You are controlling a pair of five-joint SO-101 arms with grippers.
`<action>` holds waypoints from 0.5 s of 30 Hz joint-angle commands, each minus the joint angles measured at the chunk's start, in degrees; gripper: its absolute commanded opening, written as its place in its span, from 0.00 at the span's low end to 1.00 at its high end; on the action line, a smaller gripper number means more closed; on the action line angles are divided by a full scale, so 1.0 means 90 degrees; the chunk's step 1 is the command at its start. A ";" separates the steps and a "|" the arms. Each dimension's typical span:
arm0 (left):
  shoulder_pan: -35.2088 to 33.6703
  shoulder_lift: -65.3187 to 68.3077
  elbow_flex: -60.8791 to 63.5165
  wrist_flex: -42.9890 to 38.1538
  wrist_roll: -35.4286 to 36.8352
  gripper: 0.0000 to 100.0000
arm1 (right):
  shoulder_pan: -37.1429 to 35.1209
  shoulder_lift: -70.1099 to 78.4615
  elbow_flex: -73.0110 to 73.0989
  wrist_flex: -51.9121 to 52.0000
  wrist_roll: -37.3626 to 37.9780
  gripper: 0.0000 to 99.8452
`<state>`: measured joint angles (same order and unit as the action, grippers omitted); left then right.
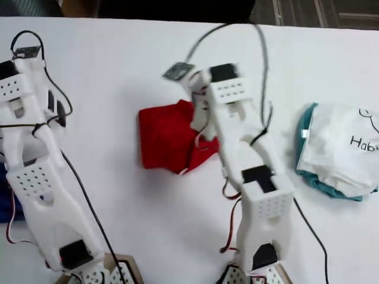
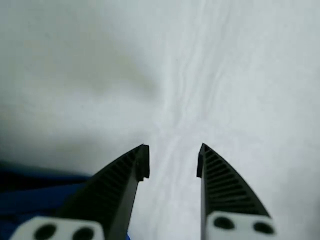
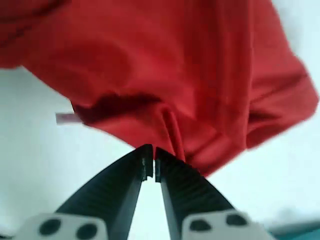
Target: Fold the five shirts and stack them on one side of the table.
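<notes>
Though crumpled, shirt (image 3: 200, 75) at right gripper (image 3: 149, 162)

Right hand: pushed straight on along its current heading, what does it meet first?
The red shirt. Its bunched edge lies directly ahead of the right hand, whose tips are together. They look almost touching, though depth is unclear.

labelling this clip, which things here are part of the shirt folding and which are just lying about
Job: red shirt, white shirt, teal shirt under it, blue cloth.
Just there: black cable, white table.
</notes>
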<state>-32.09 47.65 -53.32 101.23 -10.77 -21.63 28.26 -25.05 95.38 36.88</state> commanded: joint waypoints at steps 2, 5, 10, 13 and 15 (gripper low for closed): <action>0.0039 -0.0078 -0.0015 0.0020 -0.0039 0.18 | -0.0357 -0.0464 -0.0059 -0.0444 -0.0020 0.02; 0.0039 -0.0078 -0.0015 0.0020 -0.0039 0.18 | -0.0454 -0.0405 0.0147 -0.0581 -0.0020 0.02; 0.0039 -0.0078 -0.0015 0.0020 -0.0039 0.18 | -0.0386 -0.0024 0.0518 -0.0611 -0.0020 0.02; 0.0039 -0.0078 -0.0015 -0.0020 -0.0039 0.18 | -0.0288 0.0054 0.0576 -0.0347 -0.0010 0.02; 0.0039 -0.0078 -0.0015 -0.0020 -0.0039 0.19 | -0.0200 0.0054 0.0576 -0.0015 0.0029 0.02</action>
<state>-32.09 47.65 -53.32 101.23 -10.77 -24.70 29.14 -19.69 92.04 36.88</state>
